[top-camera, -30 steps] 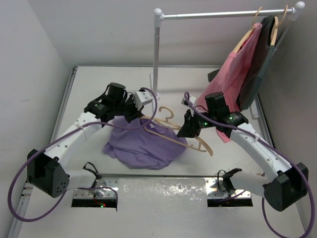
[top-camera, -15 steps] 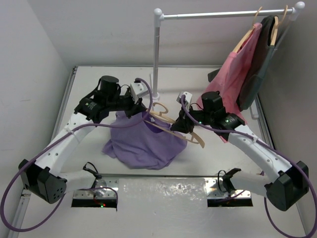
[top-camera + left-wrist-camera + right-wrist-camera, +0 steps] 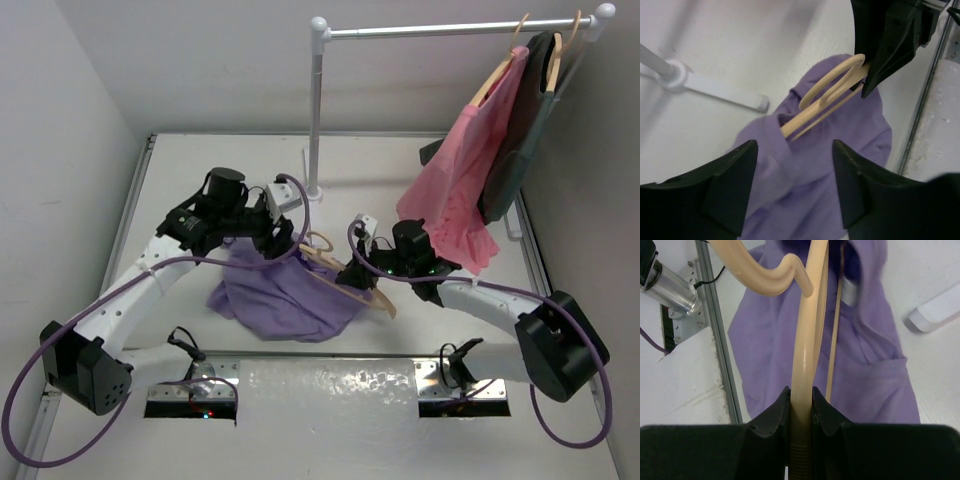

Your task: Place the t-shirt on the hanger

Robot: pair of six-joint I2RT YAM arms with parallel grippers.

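The lavender t-shirt (image 3: 275, 300) lies bunched on the table between the arms. One arm of the tan wooden hanger (image 3: 350, 288) runs into the shirt's opening; the other end sticks out to the right. My right gripper (image 3: 354, 274) is shut on the hanger (image 3: 803, 355) just below its hook (image 3: 765, 280), over the t-shirt (image 3: 867, 370). My left gripper (image 3: 795, 150) hovers open just above the t-shirt (image 3: 810, 175), nothing between its fingers (image 3: 732, 185). The hanger (image 3: 822, 102) enters the cloth right ahead of it.
A white clothes rack (image 3: 316, 110) stands at the back, its foot (image 3: 715, 90) close to the shirt. A pink garment (image 3: 455, 180) and a dark grey garment (image 3: 520, 130) hang at its right end. A metal rail (image 3: 715, 340) borders the near edge.
My left gripper has opened and let go of the t-shirt, which has sagged. The right arm has carried the hanger left and nearer, deeper into the shirt.
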